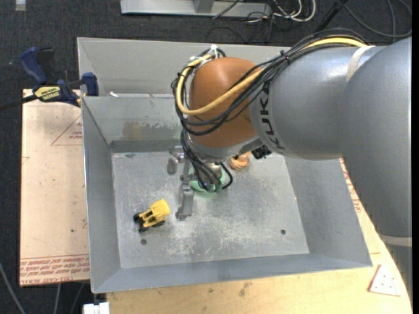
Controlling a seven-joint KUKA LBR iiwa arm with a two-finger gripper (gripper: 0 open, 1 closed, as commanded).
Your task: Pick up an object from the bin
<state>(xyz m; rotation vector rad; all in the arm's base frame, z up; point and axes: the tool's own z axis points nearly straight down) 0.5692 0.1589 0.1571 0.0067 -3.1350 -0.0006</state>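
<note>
The floor of the grey bin (262,234) is scuffed and nearly bare. Nearest, lower left, lies a yellow toy truck (152,215). Just right of it hangs the pincer (186,205); I cannot tell how far open it is, and it is perhaps empty. Farther back is a green ring (216,187). Centre over the truck and straddle its narrow sides.

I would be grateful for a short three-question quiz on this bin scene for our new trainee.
1. True or false: the yellow toy vehicle lies on the floor of the bin, left of the gripper in the camera view.
2. What colour is the partly hidden thing under the wrist, just right of the gripper? A) green B) blue C) purple
3. Fill in: the arm reaches in from the view's ____ side.

Key: 1 true; 2 A; 3 right.
</note>
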